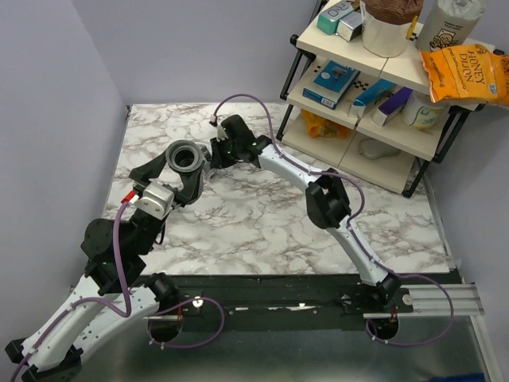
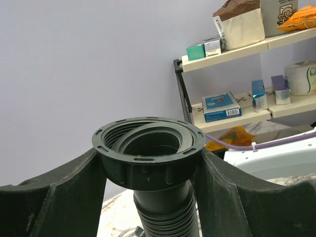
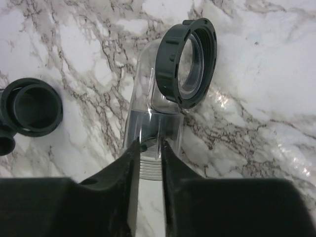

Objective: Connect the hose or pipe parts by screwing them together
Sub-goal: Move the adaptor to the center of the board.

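Left wrist view first: the left gripper (image 2: 148,165) is clamped on the black ribbed hose (image 2: 167,217). Its fingers (image 2: 54,197) press either side of the collar nut (image 2: 148,148), whose threaded mouth points up. Over on the right wrist view, the right gripper (image 3: 148,145) pinches the ribbed end of the clear elbow piece (image 3: 147,98). That piece is low against the marble table (image 3: 256,98); whether it rests there or hangs just above, I can't tell. A black ring nut (image 3: 186,61) sits tilted on its far end. The black fitting (image 3: 29,106) lies to its left, apart from it. From above, the raised hose end sits just beside the right gripper, with a shelf (image 1: 382,171) at the back right.
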Available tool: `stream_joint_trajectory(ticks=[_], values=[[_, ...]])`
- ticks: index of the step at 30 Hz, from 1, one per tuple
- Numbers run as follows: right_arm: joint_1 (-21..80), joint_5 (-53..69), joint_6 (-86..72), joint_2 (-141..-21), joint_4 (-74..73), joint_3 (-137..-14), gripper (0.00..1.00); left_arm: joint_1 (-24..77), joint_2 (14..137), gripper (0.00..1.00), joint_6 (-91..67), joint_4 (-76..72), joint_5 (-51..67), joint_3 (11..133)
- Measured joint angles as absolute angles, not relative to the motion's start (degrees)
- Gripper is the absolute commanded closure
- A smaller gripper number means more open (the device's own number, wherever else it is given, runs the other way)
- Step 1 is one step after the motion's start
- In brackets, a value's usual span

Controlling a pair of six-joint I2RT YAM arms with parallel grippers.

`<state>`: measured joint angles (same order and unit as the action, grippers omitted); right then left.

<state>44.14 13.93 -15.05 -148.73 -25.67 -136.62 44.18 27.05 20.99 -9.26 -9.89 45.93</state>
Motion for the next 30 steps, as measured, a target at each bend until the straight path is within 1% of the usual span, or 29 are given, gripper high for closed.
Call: stream_joint_trajectory(ticks=[1,2,3,4,6,10,11,12,13,14,16,17,19,20,21,24,27,29,30], values=[[44.16,13.76,-15.03,-147.20,-25.58,-134.23,0.82,44.40,26.98,1.00,21.08,-9.28,-9.89,45.95],[44.16,13.54,-14.87,-145.58,-25.63,-131.85,0.87,44.53,26.96,1.00,21.15,-9.28,-9.89,45.95],[44.18,13.32,-14.87,-143.72,-25.30,-128.79,0.88,44.71,26.94,1.00,21.21,-9.26,-9.89,45.95],[44.18,13.13,-14.87,-140.68,-24.80,-124.05,0.89,44.86,26.92,1.00,21.23,-9.26,-9.89,45.95],[44.21,12.45,-14.55,-137.25,-25.19,-119.20,0.89,45.06,26.92,1.00,21.23,-9.26,-9.89,45.95],[44.18,9.15,-13.56,-128.77,-26.79,-105.51,0.89,45.25,26.94,1.00,21.23,-8.99,-9.85,46.19],[44.18,8.10,-13.43,-126.80,-27.14,-102.06,0.87,45.30,26.92,1.00,21.23,-8.97,-9.85,46.26],[44.18,7.11,-13.41,-124.60,-27.97,-98.08,0.81,45.36,26.94,1.00,21.23,-8.95,-9.82,46.28],[44.21,6.15,-13.43,-122.87,-29.04,-95.44,0.72,45.41,26.92,1.00,21.21,-8.91,-9.80,46.28],[44.21,5.52,-13.47,-121.67,-29.65,-93.80,0.61,45.41,26.89,1.00,21.21,-8.91,-9.80,46.28],[44.18,3.86,-13.76,-119.02,-30.72,-91.74,0.46,45.52,26.83,1.00,21.21,-8.88,-9.78,46.28],[44.18,3.18,-13.91,-118.13,-30.72,-91.81,0.38,45.52,26.83,1.00,21.21,-8.88,-9.74,46.28],[44.21,2.04,-14.35,-117.01,-31.33,-94.06,0.33,45.52,26.81,1.00,21.21,-8.88,-9.52,46.28],[44.21,1.85,-14.66,-116.97,-31.24,-95.96,0.27,45.52,26.81,1.00,21.21,-8.88,-9.43,46.28],[44.21,1.78,-15.14,-117.01,-31.24,-98.35,0.25,45.52,26.81,1.00,21.19,-8.86,-9.39,46.28],[44.56,1.69,-16.49,-118.93,-31.24,-107.50,0.23,45.52,26.81,1.00,21.23,-8.80,-9.34,46.39],[45.82,1.45,-17.39,-124.62,-31.94,-119.96,0.21,45.52,26.72,1.00,21.21,-8.60,-8.95,46.50],[46.96,1.41,-17.80,-128.51,-32.47,-125.49,0.16,45.52,26.65,1.00,21.21,-8.36,-8.71,46.50],[47.53,1.45,-18.00,-130.08,-32.71,-126.96,0.15,45.52,26.61,1.00,21.21,-8.27,-8.56,46.50]])
